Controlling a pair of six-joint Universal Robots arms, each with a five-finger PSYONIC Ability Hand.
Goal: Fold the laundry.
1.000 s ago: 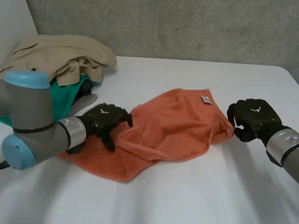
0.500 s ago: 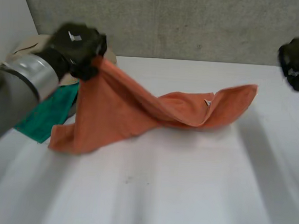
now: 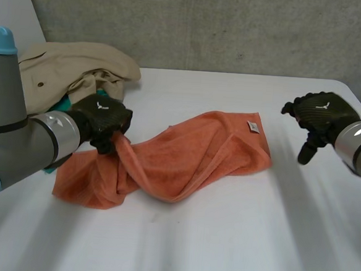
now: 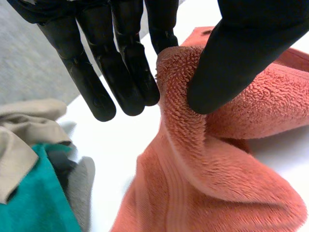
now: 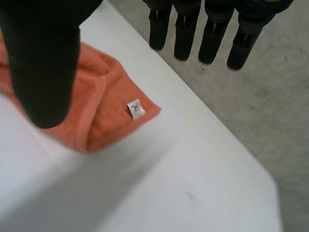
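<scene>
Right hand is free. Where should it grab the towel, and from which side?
Probably the corner of the towel with the white tag, coming in from the robot's right. It lies flat and exposed, nearest the right hand, opposite the bunched end the left hand pinches.

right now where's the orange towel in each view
Head view: orange towel crumpled mid-table, left hand pinching one end.
Left wrist view: towel bunched between that hand's thumb and fingers.
Right wrist view: its corner beside the thumb of the right hand.
Shared landmark: white label, head and right wrist views.
</scene>
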